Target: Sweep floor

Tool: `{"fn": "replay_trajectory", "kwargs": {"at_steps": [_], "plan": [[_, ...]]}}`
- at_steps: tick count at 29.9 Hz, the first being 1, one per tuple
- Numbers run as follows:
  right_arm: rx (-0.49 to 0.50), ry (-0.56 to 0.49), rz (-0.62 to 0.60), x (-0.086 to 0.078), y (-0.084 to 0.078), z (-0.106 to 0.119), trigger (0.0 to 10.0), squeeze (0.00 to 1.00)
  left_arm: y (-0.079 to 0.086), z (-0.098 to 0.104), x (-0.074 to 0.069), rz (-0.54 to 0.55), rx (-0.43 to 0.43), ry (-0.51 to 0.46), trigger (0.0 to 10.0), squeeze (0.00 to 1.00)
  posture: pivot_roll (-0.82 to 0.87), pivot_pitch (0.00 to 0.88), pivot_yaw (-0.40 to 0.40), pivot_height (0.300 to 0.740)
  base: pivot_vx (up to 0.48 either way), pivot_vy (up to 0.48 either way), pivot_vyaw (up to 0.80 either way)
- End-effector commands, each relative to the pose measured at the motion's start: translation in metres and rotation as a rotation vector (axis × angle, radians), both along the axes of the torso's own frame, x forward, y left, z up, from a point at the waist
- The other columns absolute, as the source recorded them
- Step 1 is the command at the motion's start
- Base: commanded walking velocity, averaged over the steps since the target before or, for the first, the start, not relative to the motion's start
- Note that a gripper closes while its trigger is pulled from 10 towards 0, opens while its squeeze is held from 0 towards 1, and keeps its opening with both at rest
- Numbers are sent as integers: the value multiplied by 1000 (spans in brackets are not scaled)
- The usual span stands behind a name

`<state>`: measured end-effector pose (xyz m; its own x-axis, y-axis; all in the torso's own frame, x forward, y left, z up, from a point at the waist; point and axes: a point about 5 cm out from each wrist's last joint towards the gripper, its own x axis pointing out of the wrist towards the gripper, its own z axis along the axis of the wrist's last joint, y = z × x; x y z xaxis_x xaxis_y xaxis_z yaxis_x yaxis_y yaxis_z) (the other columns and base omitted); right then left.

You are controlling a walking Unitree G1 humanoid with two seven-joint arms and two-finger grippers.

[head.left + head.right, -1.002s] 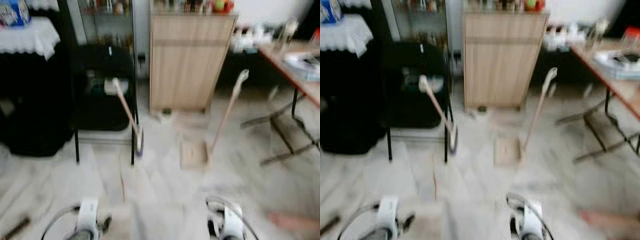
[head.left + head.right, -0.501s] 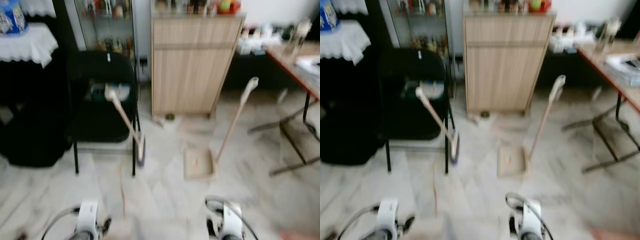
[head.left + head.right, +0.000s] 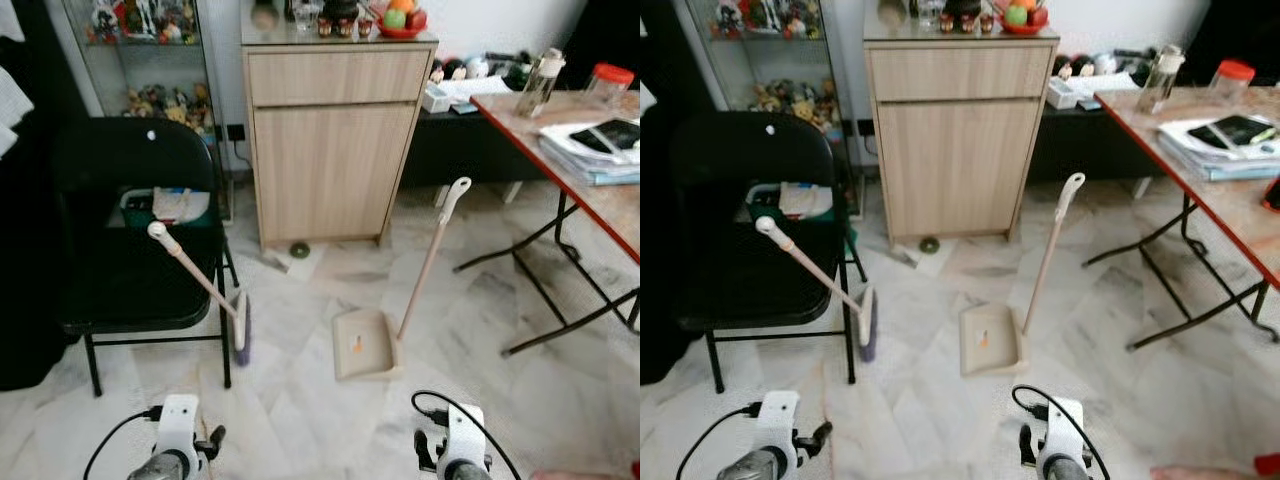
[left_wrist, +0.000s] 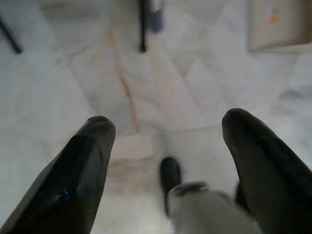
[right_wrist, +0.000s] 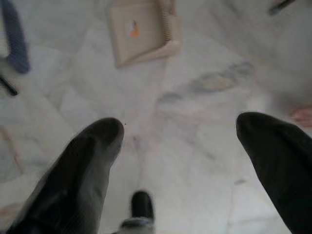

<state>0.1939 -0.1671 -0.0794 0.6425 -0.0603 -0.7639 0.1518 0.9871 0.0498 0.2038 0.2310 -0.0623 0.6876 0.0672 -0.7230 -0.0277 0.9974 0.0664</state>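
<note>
Here, dustpan (image 3: 362,344) bears an orange sticker; lettering unreadable.

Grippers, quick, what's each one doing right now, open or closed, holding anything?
Left gripper: open, empty, above bare marble floor.
Right gripper: open, empty, short of the dustpan.

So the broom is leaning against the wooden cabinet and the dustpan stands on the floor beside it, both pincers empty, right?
Not quite. The broom leans against the black folding chair, not the wooden cabinet, as the left eye view shows. The dustpan does stand on the floor nearby, and the left pincer and right pincer are open and empty.
</note>
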Motion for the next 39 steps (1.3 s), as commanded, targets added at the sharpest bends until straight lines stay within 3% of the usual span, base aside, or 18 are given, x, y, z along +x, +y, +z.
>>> {"fn": "replay_trajectory", "kwargs": {"at_steps": [1,27,39], "plan": [[-14,0,33,-2,-1,-1,10000,0,-3,-3,-3,-7,-3,26,10000,0,-25,26,-60,740,319,0,0],[5,-6,53,0,6,0,10000,0,-7,-3,-1,-12,-3,25,10000,0,-25,26,-60,740,320,0,284],[9,-5,47,-1,6,-1,10000,0,15,0,-7,18,15,29,10000,0,-28,22,-59,740,131,0,0]]}}
